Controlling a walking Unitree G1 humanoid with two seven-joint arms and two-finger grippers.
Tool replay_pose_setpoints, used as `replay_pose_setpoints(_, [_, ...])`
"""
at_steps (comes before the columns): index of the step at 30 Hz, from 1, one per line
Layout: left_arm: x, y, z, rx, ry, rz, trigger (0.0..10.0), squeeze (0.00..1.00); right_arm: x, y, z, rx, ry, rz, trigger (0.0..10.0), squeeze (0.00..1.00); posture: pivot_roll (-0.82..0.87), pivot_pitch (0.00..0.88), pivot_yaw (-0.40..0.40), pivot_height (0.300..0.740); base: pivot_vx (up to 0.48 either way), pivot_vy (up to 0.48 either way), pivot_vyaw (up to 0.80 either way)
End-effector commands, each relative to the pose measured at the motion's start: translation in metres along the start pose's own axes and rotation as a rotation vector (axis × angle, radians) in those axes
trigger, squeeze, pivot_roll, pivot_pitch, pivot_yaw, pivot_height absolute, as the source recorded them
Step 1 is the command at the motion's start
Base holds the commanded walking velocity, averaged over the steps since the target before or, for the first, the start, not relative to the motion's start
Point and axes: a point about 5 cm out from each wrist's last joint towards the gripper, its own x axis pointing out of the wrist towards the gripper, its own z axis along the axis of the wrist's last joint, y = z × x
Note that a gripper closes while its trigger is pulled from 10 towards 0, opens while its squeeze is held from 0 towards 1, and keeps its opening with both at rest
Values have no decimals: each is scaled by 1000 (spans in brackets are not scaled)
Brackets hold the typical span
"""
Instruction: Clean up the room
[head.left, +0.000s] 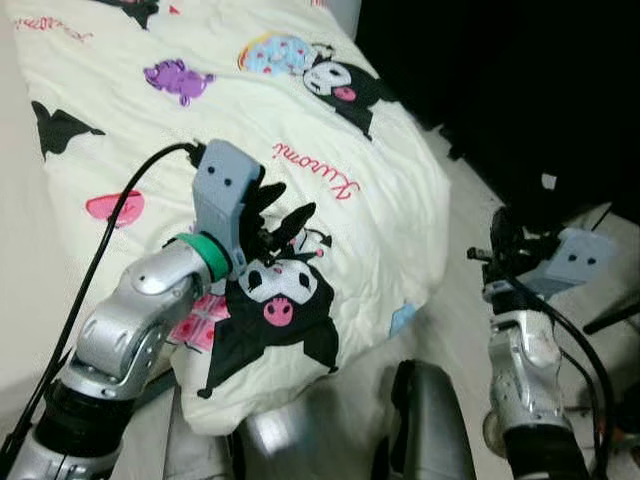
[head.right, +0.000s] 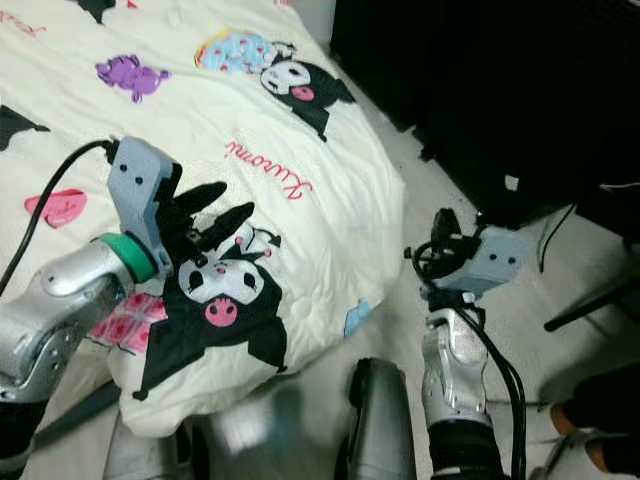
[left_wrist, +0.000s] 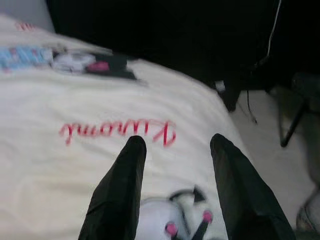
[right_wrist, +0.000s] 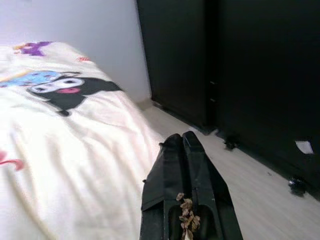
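Observation:
A cream blanket printed with cartoon figures and red script covers the bed, its corner hanging toward the floor. My left gripper hovers just above a black-and-white cartoon print near that corner. In the left wrist view the left gripper is open, with bare blanket between the fingers. My right gripper is raised beside the bed over the floor, off the blanket's edge. In the right wrist view the right gripper is shut, and dry brown bits are lodged at the base of its fingers.
A tall black wardrobe runs along the right, across a strip of pale floor from the bed. Dark furniture legs stand at the far right. A white wall rises behind the bed.

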Motion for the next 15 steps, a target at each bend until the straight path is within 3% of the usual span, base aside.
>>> replay_pose_setpoints(1, [-4, -2, 1, -10, -19, 41, 10000, 0, -12, 1, -8, -5, 54, 18, 10000, 0, 99, 173, -26, 525, 0, 0, 0])
replay_pose_setpoints(2, [-9, -7, -7, -64, 14, 55, 10000, 0, -23, 8, -17, 18, 101, 37, 10000, 0, 96, 164, -38, 534, 0, 0, 0])
replay_pose_setpoints(8, [-13, -20, -37, -171, 103, 74, 10000, 0, -37, 23, -30, 16, 163, 85, 10000, 0, 78, 153, -48, 559, 0, 0, 0])
replay_pose_setpoints(10, [-12, -26, -53, -163, 135, 88, 10000, 0, -42, 29, -31, 37, 191, 91, 10000, 0, 63, 145, -50, 568, 0, 0, 0])
replay_pose_setpoints(15, [-10, -28, -62, -133, 139, 110, 10000, 0, -43, 34, -29, 38, 202, 109, 10000, 0, 55, 138, -48, 588, 0, 0, 0])
